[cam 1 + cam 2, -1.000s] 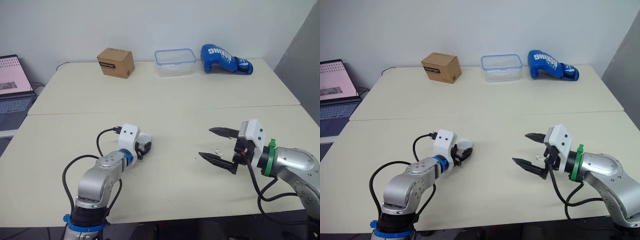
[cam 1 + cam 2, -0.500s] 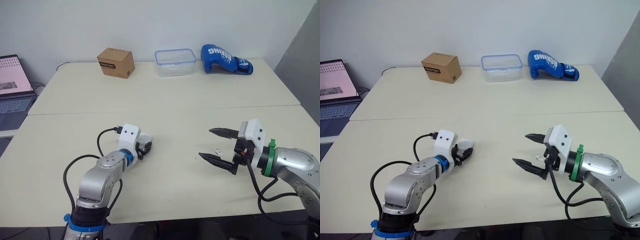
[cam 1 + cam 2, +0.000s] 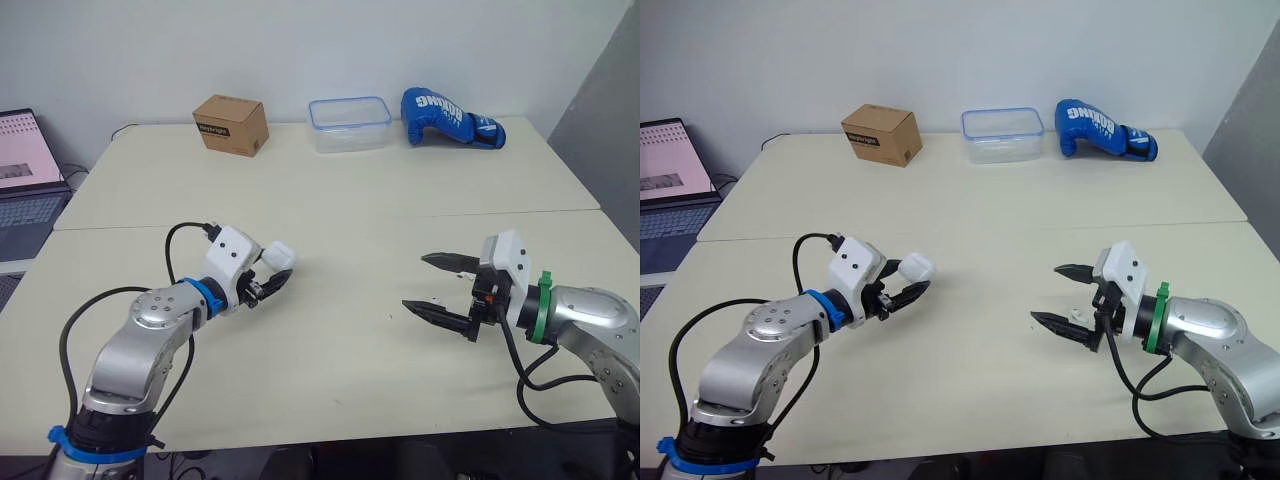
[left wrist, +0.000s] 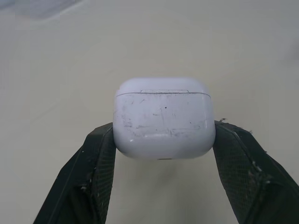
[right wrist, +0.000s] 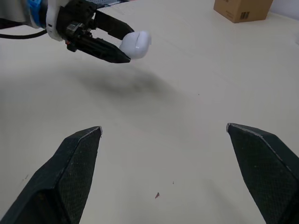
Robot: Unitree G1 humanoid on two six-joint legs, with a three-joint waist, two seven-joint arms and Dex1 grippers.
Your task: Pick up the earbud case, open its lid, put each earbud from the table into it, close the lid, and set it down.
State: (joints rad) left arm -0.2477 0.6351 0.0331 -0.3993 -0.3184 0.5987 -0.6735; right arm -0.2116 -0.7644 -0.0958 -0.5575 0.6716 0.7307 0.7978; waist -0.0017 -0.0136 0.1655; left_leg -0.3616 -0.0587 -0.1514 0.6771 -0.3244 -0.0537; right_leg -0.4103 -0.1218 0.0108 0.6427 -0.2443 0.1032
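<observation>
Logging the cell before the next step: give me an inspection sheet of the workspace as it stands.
Surface: cream table, a seam across its middle, a few small specks.
Job's things: earbud case, lid closed, held above the table; a small white earbud on the table by the right tool.
Clutter: cardboard box, clear container and blue boxing glove along the far edge.
Tools: left tool shut on the earbud case; right tool open, low over the table.
Cables: black cable looping at the left arm, another at the right arm.
Surroundings: laptop beyond the table's left side; white wall behind.
</observation>
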